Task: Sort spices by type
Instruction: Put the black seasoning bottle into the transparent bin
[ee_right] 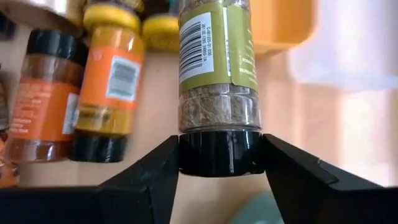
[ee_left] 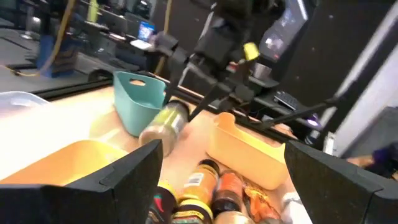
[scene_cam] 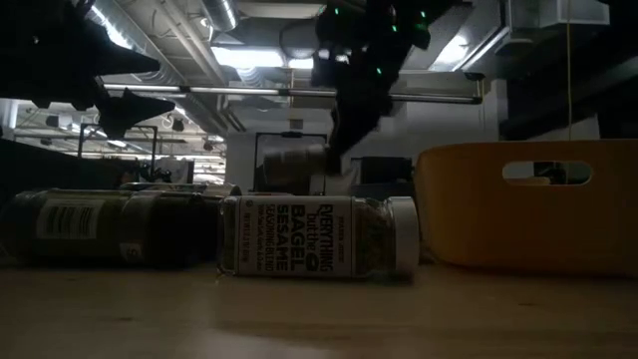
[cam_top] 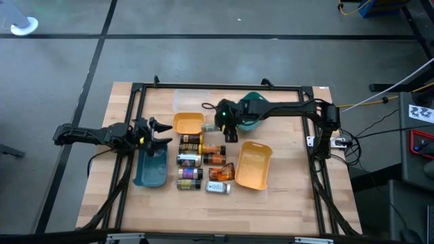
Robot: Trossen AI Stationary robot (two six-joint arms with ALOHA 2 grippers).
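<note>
Above the wooden bench (cam_top: 285,196), a green-labelled herb jar (ee_right: 216,74) is pinched at its black cap by the right claw (ee_right: 219,163), rigid, light, likely slippery; left claw (cam_top: 157,132) gapes empty.

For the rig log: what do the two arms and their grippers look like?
Both arms are dark, jointed and slim. The left gripper has yellow accents near its base; the right gripper shows small green lights. The fingers are matte black, broad and wedge-shaped.
</note>
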